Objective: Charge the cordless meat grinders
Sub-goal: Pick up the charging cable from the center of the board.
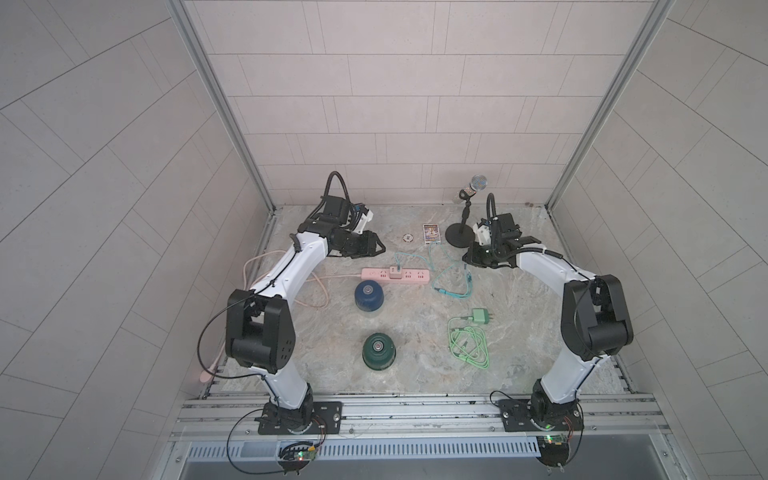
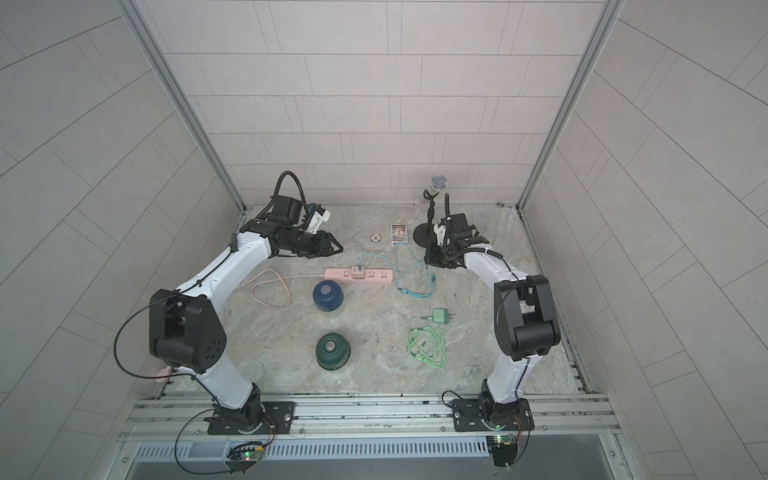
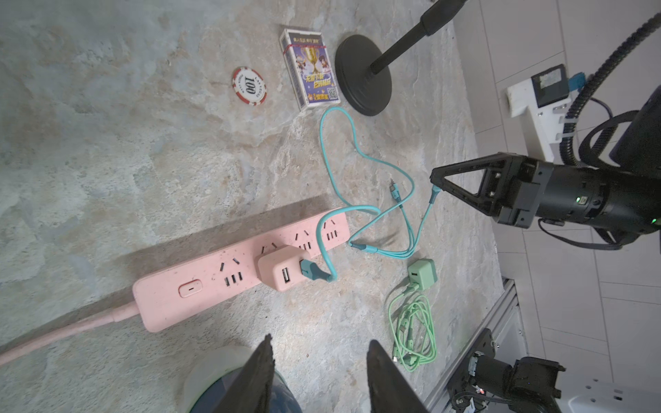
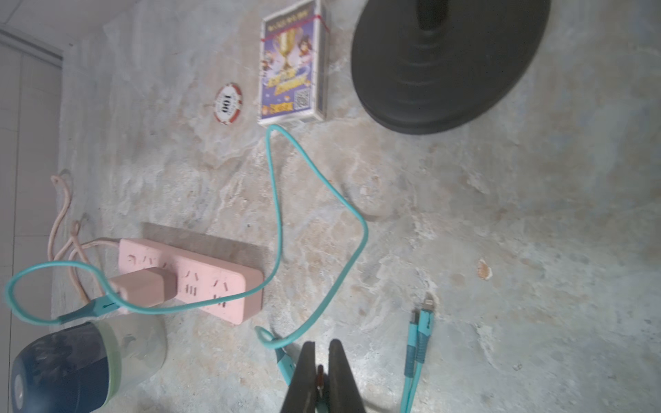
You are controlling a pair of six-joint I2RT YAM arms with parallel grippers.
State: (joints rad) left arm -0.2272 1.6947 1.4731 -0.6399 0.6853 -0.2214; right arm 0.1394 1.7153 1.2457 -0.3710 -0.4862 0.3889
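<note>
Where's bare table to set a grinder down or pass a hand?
Bare: the stretch between the blue grinder, green grinder and green charger; also along the front edge. Crowded: teal cable loops between power strip and microphone stand, where the right hand sits.

Marbled grey-beige desk (image 1: 419, 365), enclosed behind and on both sides by pale tiled walls (image 1: 395, 104). Aluminium posts (image 1: 224, 108) rise from its rear corners; a metal rail (image 1: 415, 409) borders its front. Light even, diffuse.
</note>
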